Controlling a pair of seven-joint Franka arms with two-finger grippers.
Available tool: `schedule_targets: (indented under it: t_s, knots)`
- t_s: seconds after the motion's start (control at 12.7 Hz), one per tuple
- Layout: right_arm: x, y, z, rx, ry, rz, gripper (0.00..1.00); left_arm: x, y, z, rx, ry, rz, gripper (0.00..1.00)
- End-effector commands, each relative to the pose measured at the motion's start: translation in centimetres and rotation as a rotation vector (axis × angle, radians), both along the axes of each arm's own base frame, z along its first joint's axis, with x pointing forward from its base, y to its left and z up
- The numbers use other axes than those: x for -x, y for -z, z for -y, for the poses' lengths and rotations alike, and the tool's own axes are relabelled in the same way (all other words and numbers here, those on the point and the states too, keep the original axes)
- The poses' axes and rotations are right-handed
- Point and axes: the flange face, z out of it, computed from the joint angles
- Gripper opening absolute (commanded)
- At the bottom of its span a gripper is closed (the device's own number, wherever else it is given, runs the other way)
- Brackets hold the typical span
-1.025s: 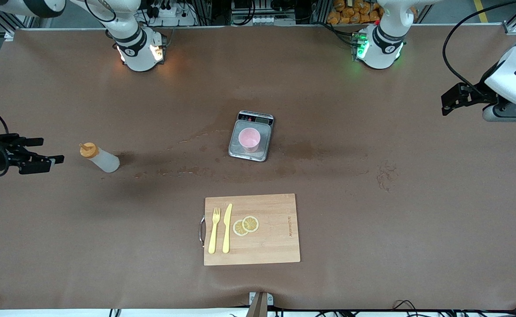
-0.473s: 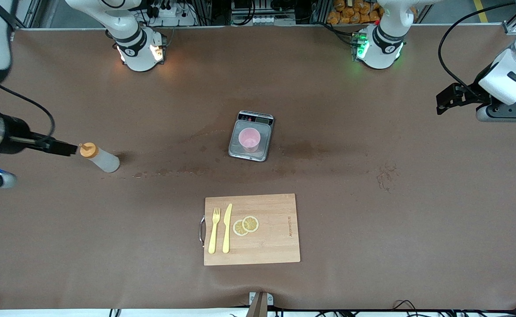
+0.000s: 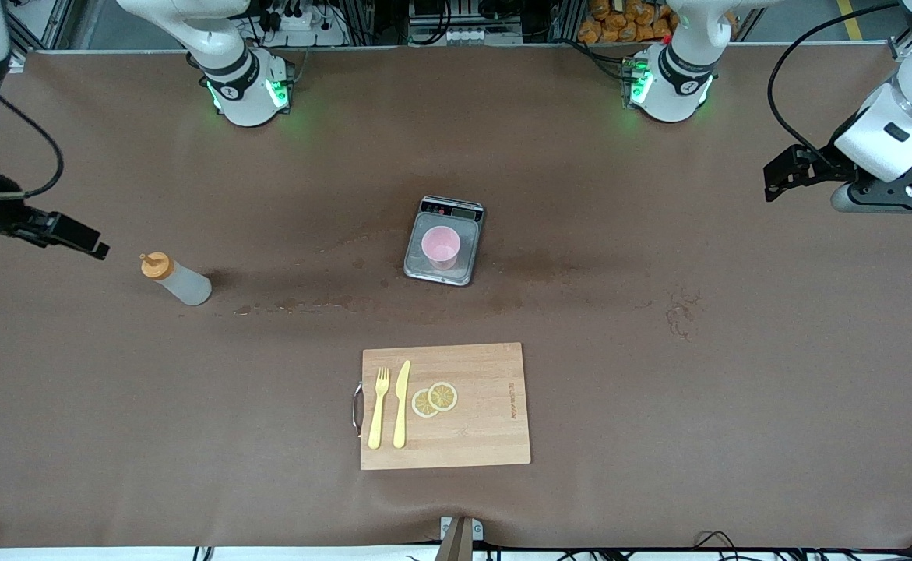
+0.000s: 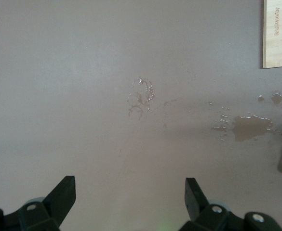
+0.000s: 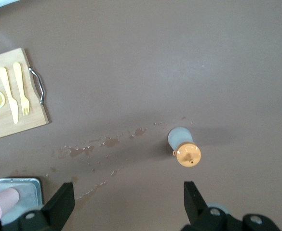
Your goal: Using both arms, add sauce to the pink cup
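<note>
Even, diffuse overhead light fills the front view, bright enough to read the matte brown table covering (image 3: 658, 405) without glare. Shadows are soft: a faint dark smudge lies beside the translucent whitish squeeze bottle with the orange cap (image 3: 175, 279), toward the middle of the table. Green glow from the 2 white arm bases (image 3: 247, 89) tints the covering around them. Wet patches (image 4: 249, 126) show a dull sheen in the left wrist view. Both wrist views look paler and slightly hazy, with the black fingertips (image 5: 61, 204) at the frame edge soft.
</note>
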Motion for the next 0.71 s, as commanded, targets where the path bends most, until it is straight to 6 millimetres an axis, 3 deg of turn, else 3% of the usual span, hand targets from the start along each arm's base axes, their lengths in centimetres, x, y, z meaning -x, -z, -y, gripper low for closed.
schedule_targets:
  t_s: [0.0,0.16,0.32,0.47,0.63]
  knots:
    - [3.3,0.8,-1.3,0.01,-0.03,0.039,1.0,0.8,-0.3,0.1,0.015,-0.013,0.017,1.0]
    - [2.0,-0.5,-1.0,0.073,-0.056,0.068,1.0,0.8,-0.3,0.1,0.014,-0.013,0.017,1.0]
    - [0.8,-0.4,-0.7,0.078,-0.052,0.071,1.0,0.8,-0.4,0.2,0.013,-0.01,0.019,1.0]
    - [-1.7,-0.3,-0.2,0.08,-0.043,0.04,1.0,0.8,-0.7,-0.1,0.015,-0.01,0.02,1.0]
    - [-3.9,-1.0,0.2,0.089,-0.039,0.003,1.0,0.7,-2.5,-0.7,0.019,-0.006,0.049,1.0]
